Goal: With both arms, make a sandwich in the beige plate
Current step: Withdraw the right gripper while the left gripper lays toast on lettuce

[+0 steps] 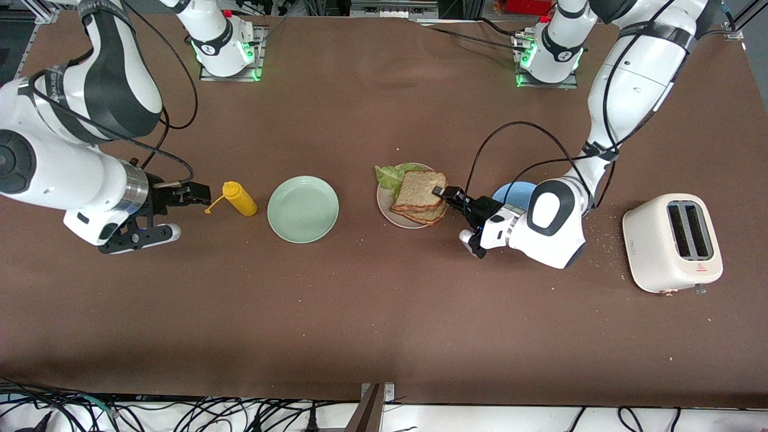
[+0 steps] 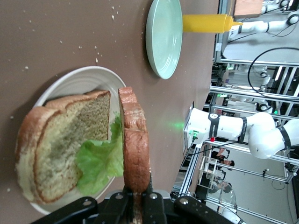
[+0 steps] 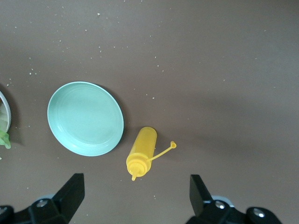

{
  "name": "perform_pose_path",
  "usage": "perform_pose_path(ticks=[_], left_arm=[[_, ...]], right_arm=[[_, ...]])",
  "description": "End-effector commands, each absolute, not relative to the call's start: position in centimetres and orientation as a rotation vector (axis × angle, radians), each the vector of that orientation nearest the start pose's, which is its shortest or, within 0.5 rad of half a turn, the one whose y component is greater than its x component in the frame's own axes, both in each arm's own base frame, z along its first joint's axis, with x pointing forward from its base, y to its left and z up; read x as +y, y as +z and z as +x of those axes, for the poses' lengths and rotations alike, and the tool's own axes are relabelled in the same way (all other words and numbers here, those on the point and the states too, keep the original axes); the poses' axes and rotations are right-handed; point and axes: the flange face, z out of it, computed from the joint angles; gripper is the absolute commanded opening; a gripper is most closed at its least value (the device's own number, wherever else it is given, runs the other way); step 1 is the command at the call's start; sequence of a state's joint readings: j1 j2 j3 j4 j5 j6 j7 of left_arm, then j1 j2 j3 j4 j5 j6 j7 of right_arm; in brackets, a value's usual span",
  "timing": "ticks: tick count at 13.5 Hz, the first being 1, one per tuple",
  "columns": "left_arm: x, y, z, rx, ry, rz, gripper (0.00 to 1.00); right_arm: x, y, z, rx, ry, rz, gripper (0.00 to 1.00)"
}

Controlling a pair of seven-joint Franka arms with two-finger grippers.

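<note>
Gripping a bread slice [image 2: 134,140] by its edge, left tool [image 1: 447,195] holds it tilted over the beige plate [image 1: 387,207]. On that plate: bottom slice [image 2: 56,140] with lettuce [image 2: 100,161]. Toward the right arm's end from the plate: mint plate [image 1: 303,209], yellow bottle [image 1: 240,198], then right tool [image 1: 195,193], fingers spread, moving.

brown table [image 1: 384,336], perhaps metal framing [image 2: 233,98]
</note>
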State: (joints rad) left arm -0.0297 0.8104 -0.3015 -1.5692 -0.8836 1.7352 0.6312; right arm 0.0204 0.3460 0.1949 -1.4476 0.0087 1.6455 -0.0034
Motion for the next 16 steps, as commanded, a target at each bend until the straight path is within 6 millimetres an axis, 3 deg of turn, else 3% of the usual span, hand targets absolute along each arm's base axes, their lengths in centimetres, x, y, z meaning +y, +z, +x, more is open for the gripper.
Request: perform_pose_path(ticks=[1, 2, 3, 4, 5, 11, 16], left_arm=[[-25.5, 17.0, 59.9, -0.457, -0.421, 1.867, 0.0], [-25.4, 16.8, 60.0, -0.455, -0.419, 1.868, 0.04], [-25.2, 16.6, 60.0, -0.45, -0.417, 1.871, 0.24], [-25.2, 16.6, 60.1, -0.451, -0.416, 1.873, 0.83], [-25.1, 16.8, 60.3, -0.45, -0.41, 1.876, 1.0], [-23.9, 18.2, 61.2, -0.516, -0.398, 1.941, 1.0], [-23.4, 19.1, 62.2, -0.583, -0.39, 1.994, 1.0]], right_arm=[[11.3, 49.6, 59.0, -0.316, 0.14, -3.08, 1.0], [11.0, 50.2, 58.0, -0.308, 0.131, -3.087, 1.0], [10.6, 50.8, 57.1, -0.298, 0.122, -3.096, 1.0], [10.2, 51.3, 56.6, -0.294, 0.112, -3.1, 1.0], [9.3, 51.9, 56.3, -0.283, 0.097, -3.106, 1.0], [6.3, 53.9, 56.4, -0.2, 0.033, -3.107, 1.0], [6.6, 57.2, 55.8, -0.216, -0.073, -3.118, 1.0]])
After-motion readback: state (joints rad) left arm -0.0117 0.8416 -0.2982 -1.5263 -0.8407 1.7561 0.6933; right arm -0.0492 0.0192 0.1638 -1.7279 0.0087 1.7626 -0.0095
